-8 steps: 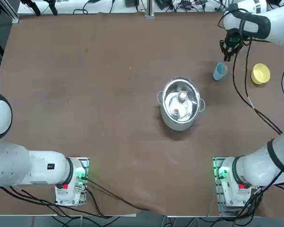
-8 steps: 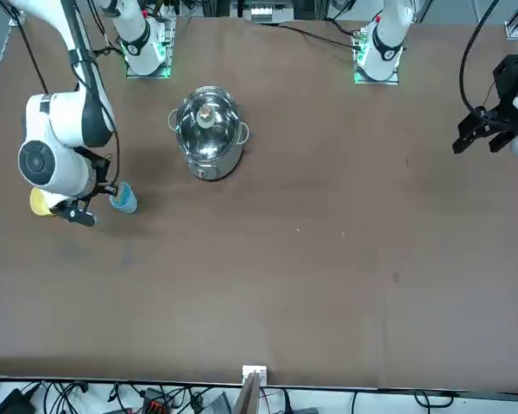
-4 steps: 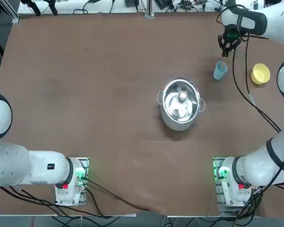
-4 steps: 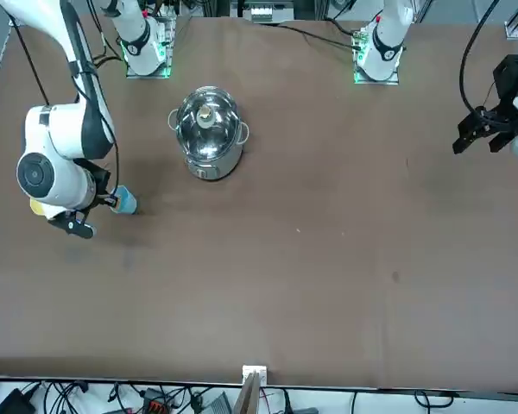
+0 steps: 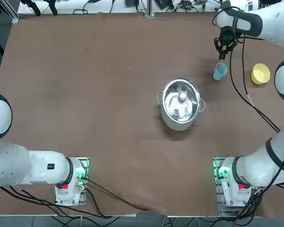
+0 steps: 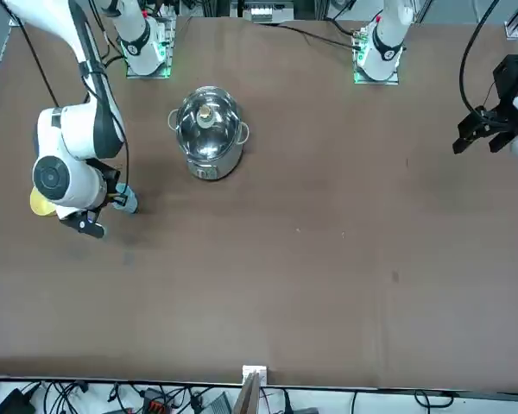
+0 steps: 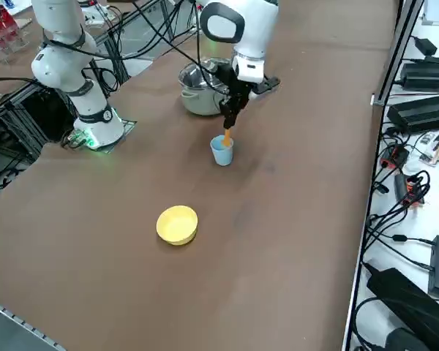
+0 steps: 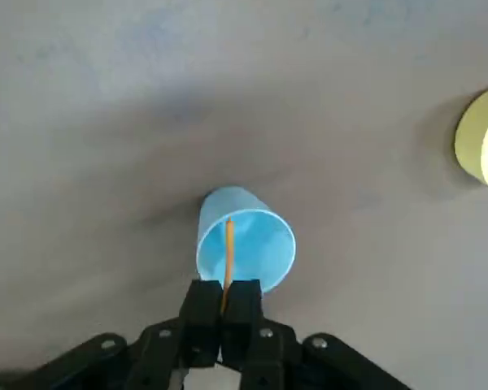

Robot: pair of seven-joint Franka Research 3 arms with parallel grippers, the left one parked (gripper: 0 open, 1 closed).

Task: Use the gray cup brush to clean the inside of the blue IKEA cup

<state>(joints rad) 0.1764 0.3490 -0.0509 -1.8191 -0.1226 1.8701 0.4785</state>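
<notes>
- Claw (image 8: 224, 286) of the right arm clamped on the gray cup brush (image 8: 229, 256), fingers closed about its slim shaft, just above the cup's mouth.
- Brush: thin, stick-like, orange to tan; smooth-looking where it shows. Its far end reaches down inside the rim; tip detail too small to make out.
- Blue IKEA cup (image 7: 222, 151): upright on the table (image 7: 278, 212), pale sky blue, plain-walled tumbler, round mouth, slightly narrower toward the base. Looks like plastic; inner wall smooth, brighter on one side in the wrist view.
- Yellow bowl (image 7: 177, 224): near the cup but apart from it, on the robot's right. Round, deep, rim wider than its base; smooth matte surface, pale inside.
- Steel pot (image 5: 181, 104): on the cup's other side, well apart. Polished round body, two looped side handles, clear domed lid with a metal rim and round central knob; reflections across the lid.
- Table: broad flat brown top, dull finish, a few small pale flecks and faint darker smudges.
</notes>
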